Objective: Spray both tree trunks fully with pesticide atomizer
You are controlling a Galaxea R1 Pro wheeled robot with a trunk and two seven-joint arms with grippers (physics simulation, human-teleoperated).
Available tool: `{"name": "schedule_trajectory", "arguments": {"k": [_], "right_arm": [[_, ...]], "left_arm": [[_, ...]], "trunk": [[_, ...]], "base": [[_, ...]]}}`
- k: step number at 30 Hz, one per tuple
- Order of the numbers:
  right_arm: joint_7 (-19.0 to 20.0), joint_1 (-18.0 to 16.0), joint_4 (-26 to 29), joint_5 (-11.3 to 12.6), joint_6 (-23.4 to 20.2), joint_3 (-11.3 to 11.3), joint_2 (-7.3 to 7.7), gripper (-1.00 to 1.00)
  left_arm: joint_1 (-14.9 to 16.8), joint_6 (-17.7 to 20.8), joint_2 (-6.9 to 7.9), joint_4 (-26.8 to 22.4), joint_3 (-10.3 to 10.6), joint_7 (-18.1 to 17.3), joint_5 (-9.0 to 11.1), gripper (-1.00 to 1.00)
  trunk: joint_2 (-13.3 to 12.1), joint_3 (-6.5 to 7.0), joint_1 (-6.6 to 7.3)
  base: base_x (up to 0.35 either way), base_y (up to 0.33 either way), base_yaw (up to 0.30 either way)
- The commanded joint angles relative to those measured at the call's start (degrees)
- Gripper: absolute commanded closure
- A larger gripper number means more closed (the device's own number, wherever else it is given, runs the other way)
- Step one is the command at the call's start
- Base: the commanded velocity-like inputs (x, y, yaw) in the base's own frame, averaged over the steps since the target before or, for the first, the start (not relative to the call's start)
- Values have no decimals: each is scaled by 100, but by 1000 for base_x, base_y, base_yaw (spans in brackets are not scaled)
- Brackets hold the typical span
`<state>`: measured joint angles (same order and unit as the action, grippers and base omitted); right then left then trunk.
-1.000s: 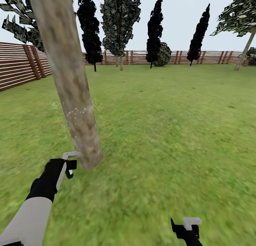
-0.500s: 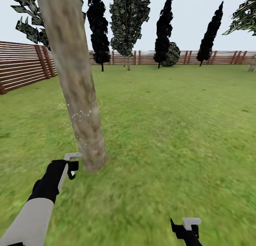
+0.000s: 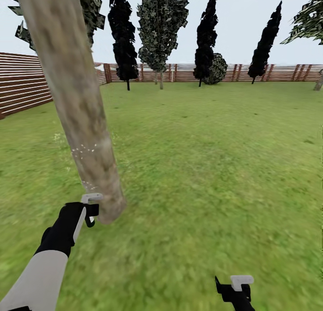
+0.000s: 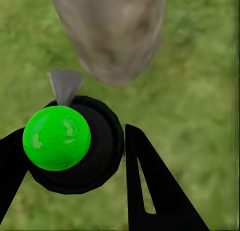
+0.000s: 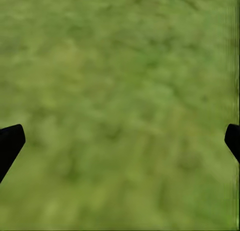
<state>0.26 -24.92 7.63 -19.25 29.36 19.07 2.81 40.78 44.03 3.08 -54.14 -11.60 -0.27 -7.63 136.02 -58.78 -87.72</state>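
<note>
1. In the head view, the thick tree trunk (image 3: 76,104) of pale grey-beige mottled bark runs from the upper left of the frame down to the lower left, meeting the grass lawn (image 3: 202,167) at its base.
2. Small white specks dot the bark around the trunk's lower half.
3. The left pincer (image 3: 89,210) sits at the lower left of the frame, just beside the foot of the trunk.
4. In the left wrist view, the left pincer's two black fingers (image 4: 150,191) pinch the pesticide atomizer (image 4: 75,143), a black round body with a bright green ball on it and a grey nozzle that points at the trunk's base.
5. The right pincer (image 3: 235,291) is low at the bottom right of the head view, over bare grass, well apart from the trunk.
6. In the right wrist view its black fingertips (image 5: 10,143) show at the frame's opposite side edges, spread wide with nothing but grass between them.
7. A brown slat fence (image 3: 22,86) rings the lawn, with dark cypresses (image 3: 121,37) along the far side.
</note>
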Motion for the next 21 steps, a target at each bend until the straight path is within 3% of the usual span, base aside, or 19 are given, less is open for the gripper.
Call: {"name": "schedule_trajectory", "arguments": {"k": [1, 12, 21], "right_arm": [[0, 0, -3, 0, 1, 0, 0, -100], [0, 2, -7, -9, 0, 0, 0, -100], [0, 1, -7, -9, -1, 0, 0, -100]], "left_arm": [[0, 0, 0, 0, 0, 0, -2, 100], [0, -3, 2, 0, 0, -9, -2, 100], [0, -7, 0, 0, 0, -17, -2, 100]], "trunk": [[0, 0, 0], [0, 0, 0], [0, 0, 0]], "base": [[1, -274, 0], [0, -274, 13], [1, -274, 234]]}}
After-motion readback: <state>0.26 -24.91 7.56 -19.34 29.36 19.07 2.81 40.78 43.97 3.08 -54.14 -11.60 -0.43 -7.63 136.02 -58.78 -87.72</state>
